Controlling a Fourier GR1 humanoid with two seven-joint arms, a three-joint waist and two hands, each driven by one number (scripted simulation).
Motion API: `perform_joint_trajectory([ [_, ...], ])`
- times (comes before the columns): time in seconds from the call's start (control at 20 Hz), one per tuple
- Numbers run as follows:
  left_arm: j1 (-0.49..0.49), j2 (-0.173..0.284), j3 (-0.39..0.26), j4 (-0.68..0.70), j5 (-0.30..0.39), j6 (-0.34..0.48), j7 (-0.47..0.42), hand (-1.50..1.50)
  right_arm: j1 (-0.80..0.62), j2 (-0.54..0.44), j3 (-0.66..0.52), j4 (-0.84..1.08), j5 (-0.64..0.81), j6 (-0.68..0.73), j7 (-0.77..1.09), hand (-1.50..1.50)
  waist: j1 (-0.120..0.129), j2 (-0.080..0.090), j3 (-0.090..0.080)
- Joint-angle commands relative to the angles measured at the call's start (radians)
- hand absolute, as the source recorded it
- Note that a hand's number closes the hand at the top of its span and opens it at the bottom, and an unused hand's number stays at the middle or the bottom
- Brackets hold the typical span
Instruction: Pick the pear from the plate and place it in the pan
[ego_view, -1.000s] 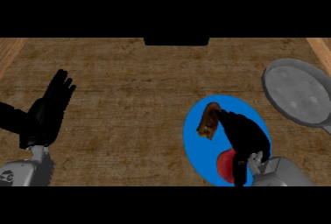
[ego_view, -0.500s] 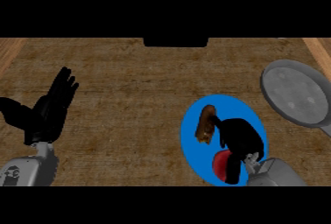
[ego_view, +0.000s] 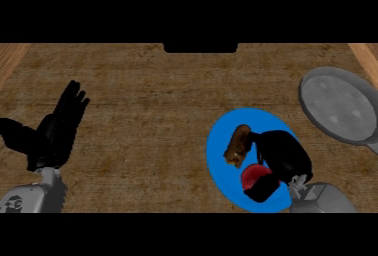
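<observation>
A brown piece of food lies on the blue plate (ego_view: 221, 172) at the right of the counter, tilted lengthwise. My right hand (ego_view: 284, 156) sits over the plate's right half. Its fingers are curled beside the brown food's right side, and its thumb reaches left across the red pear. The pear shows on the plate between the thumb and the fingers. The grey pan (ego_view: 339, 110) lies at the far right, above and to the right of the plate, with nothing in it. My left hand (ego_view: 52, 137) rests open at the left edge, fingers up.
The counter's top is brown and wood-grained, with a lighter wooden strip (ego_view: 365, 55) at the upper right corner. A dark block (ego_view: 201, 47) sits at the middle of the far edge. The pan's handle runs off the right edge.
My right hand has closed in around the pear, and its fingers have curled in beside the fruit. The pear stays on the plate. The left hand has barely moved.
</observation>
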Motion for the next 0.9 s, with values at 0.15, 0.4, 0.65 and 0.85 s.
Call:
perform_joint_trajectory([
  [0.15,-0.02,0.017,0.021,-0.028,0.0,-0.013,0.047,0.0,0.104,-0.015,0.013,-0.121,0.064,-0.068,-0.108,1.5,0.001,0.005,0.004],
  [0.4,-0.03,-0.012,0.001,-0.031,-0.017,0.021,0.046,0.0,0.032,-0.165,-0.088,-0.378,0.126,-0.075,-0.103,1.5,-0.015,-0.003,0.004],
  [0.65,0.048,-0.028,-0.011,-0.022,-0.018,-0.01,-0.02,0.0,-0.019,-0.124,-0.119,-0.567,0.174,-0.028,0.012,1.5,-0.002,0.001,0.003],
  [0.85,-0.027,-0.016,0.012,0.034,-0.02,-0.015,-0.017,0.0,-0.082,-0.139,-0.302,-0.602,0.032,0.111,-0.006,1.5,-0.001,0.006,0.004],
])
